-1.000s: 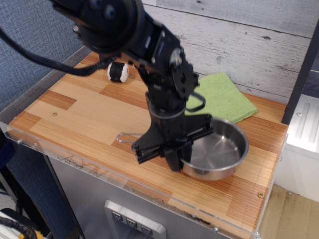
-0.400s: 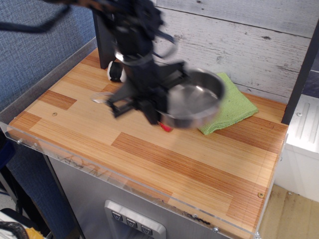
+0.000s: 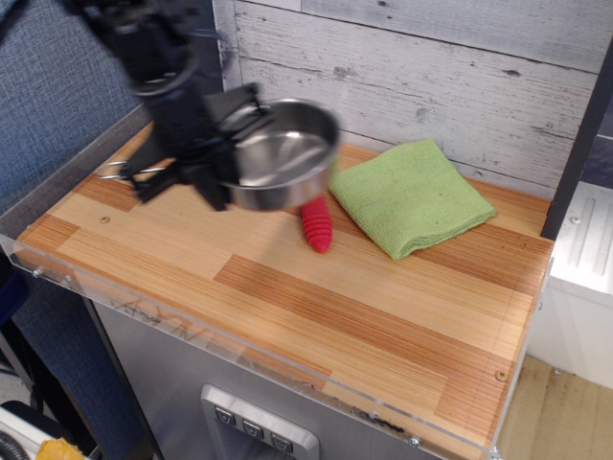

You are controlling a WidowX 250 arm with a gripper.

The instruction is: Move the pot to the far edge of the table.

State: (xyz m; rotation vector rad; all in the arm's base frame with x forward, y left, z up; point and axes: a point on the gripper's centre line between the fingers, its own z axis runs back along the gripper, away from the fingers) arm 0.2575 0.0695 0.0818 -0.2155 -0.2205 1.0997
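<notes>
The pot (image 3: pixel 283 153), a shallow shiny steel pan, hangs tilted in the air above the back left part of the table (image 3: pixel 335 307). Its thin wire handle (image 3: pixel 117 172) sticks out to the left. My gripper (image 3: pixel 216 178) is shut on the pot's left rim and blurred by motion; the black arm rises to the top left. The pot touches nothing on the striped wooden top.
A red spoon handle (image 3: pixel 316 228) lies just below and right of the pot, its metal end hidden behind the pot. A green cloth (image 3: pixel 412 196) lies at the back right. A grey plank wall (image 3: pixel 431 77) stands behind the table; a clear rim (image 3: pixel 239 350) runs along the front.
The gripper has lifted the pot off the front right of the table and carried it up and left toward the back. The red spoon handle has come into view.
</notes>
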